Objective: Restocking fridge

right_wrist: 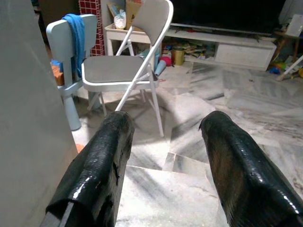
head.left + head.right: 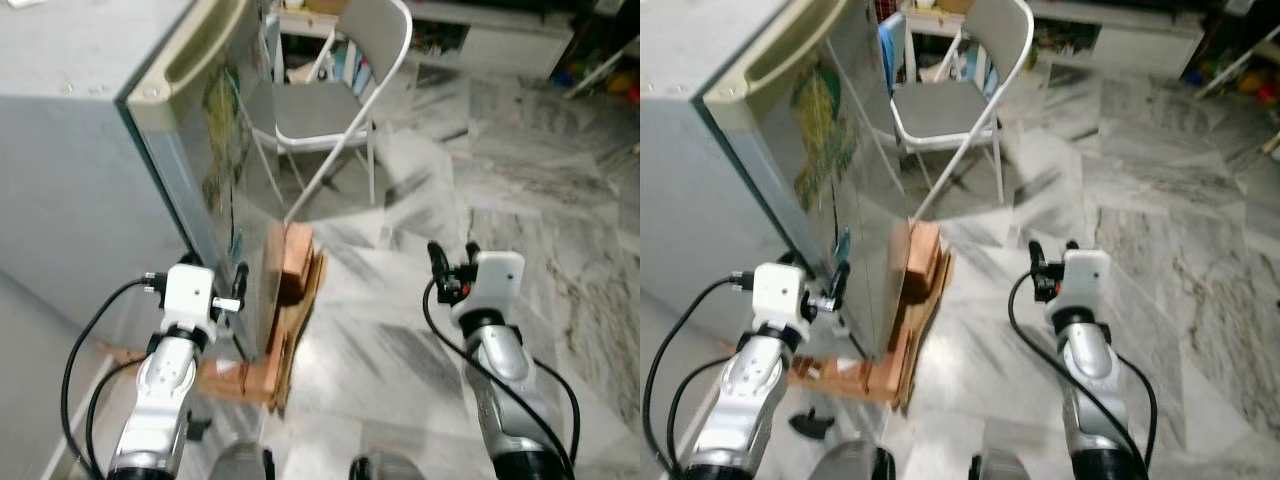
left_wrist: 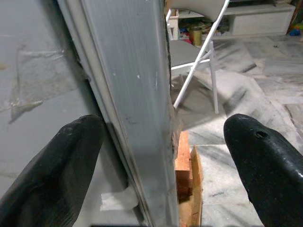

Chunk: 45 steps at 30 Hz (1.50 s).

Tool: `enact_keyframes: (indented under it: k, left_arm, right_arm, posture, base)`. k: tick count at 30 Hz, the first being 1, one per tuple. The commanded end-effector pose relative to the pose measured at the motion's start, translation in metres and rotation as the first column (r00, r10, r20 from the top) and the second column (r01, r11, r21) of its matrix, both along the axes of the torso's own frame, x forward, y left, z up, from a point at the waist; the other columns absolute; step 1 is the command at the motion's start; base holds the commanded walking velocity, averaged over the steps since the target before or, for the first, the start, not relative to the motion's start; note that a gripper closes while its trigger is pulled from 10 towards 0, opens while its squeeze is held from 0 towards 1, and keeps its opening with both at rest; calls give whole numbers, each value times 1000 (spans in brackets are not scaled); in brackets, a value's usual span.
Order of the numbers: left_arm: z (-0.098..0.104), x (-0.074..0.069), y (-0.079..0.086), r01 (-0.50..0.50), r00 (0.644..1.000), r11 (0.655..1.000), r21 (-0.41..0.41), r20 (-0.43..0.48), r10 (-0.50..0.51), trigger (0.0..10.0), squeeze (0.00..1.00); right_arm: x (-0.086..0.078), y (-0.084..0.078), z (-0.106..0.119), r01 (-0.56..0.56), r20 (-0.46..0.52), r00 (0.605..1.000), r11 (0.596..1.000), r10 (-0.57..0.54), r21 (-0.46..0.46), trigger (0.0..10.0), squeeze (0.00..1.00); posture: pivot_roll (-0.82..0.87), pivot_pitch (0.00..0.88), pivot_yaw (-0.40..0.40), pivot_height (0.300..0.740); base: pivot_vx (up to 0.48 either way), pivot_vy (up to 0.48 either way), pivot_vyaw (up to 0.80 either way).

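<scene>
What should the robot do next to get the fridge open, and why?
Probably close the left gripper on the fridge door edge and pull it outward. Its open fingers already sit on either side of that edge, and the door looks shut. The right gripper hangs open over the marble floor, holding nothing, so opening comes first.

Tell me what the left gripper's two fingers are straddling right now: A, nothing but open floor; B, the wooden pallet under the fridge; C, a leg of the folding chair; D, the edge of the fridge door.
D: in the left wrist view the left gripper has one open finger on each side of the fridge door edge, with the folding chair farther back.
</scene>
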<state>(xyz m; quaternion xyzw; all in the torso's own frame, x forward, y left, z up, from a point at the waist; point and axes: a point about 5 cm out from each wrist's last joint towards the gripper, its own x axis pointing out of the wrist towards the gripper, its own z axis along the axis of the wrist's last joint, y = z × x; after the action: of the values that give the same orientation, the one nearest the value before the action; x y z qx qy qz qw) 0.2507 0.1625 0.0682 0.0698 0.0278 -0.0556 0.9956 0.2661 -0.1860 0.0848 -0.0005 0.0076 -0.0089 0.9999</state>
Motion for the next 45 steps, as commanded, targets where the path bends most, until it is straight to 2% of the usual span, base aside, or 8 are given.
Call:
enact_keyframes:
  k: [1,7,14,23,32,37,41,45]
  left_arm:
    - [1,0,-1,3,1000,1000,8,4,-3,10000,0]
    - [3,6,-1,4,1000,1000,-1,11,-4,10000,0]
    - [5,23,4,-13,1000,1000,-8,14,13,10000,0]
    - [5,36,15,-74,997,997,13,14,73,10000,0]
    - [4,42,11,-69,998,998,12,13,69,10000,0]
    - [8,47,2,-1,1000,1000,-10,28,2,10000,0]
    - [34,63,-28,176,978,984,37,105,-179,10000,0]
    - [76,75,-79,376,899,924,60,217,-380,10000,0]
  right_arm:
    - [0,-2,2,1,6,1000,1000,-1,-5,10000,0]
    - [-1,0,2,-11,-6,1000,1000,11,3,10000,0]
    - [-9,9,-1,-150,-75,986,988,151,21,10000,0]
    - [-44,-1,-19,-323,-208,923,946,323,37,10000,0]
    - [-51,2,-20,-404,-228,888,914,400,32,10000,0]
    - [-53,2,-25,-407,-249,879,912,407,56,10000,0]
    - [-57,-5,-28,-388,-245,886,918,395,78,10000,0]
    - [-63,-9,-33,-373,-267,885,924,382,85,10000,0]
  posture:
    - [33,74,-29,740]
    - [28,76,-34,740]
    - [8,71,-41,740]
    - [-14,61,-15,740]
    - [-29,59,-10,740]
    - [-21,57,-16,740]
    - [-17,54,-29,740]
    - [-26,50,-27,740]
  base:
    - [0,0,0]
    - [0,0,0]
    - [0,0,0]
    - [0,0,0]
    - [0,0,0]
    - [0,0,0]
    - [0,0,0]
    - [0,0,0]
